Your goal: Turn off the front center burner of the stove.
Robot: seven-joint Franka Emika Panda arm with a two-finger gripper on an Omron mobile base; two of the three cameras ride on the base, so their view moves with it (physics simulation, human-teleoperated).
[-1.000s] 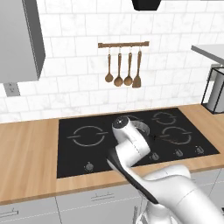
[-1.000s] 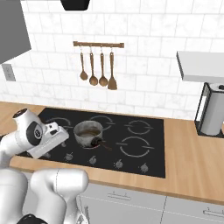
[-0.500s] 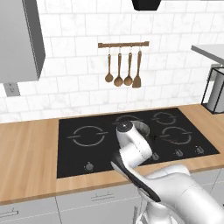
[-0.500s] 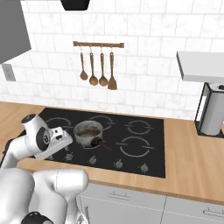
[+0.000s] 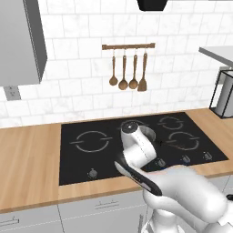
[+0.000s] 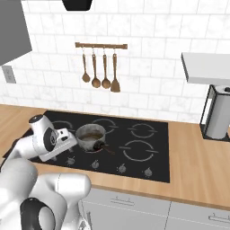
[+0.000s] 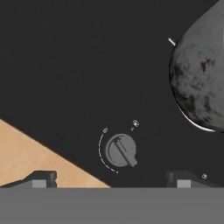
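The stove (image 6: 152, 134) is a black glass cooktop set in the wooden counter. A small metal pot (image 6: 91, 134) covers the front center burner; in the hand view the pot (image 7: 199, 83) bulges in at the upper right. Silver knobs (image 6: 95, 165) run along the stove's front edge. My gripper (image 6: 74, 144) hangs low over the left part of that row, just left of the pot. In the hand view one round knob (image 7: 121, 150) lies just above and between my fingertips (image 7: 41, 178), which stand wide apart. The gripper (image 7: 113, 179) is open and holds nothing.
The pot's dark handle (image 6: 107, 149) points toward the front right. Wooden counter (image 7: 30, 153) borders the stove's front edge. Wooden utensils (image 5: 129, 73) hang on the tiled wall behind. A paper towel holder (image 6: 219, 116) stands at the right.
The hand has sunk and moved forward toward the knob row, closing in beside the pot. The pot and the base have not moved.
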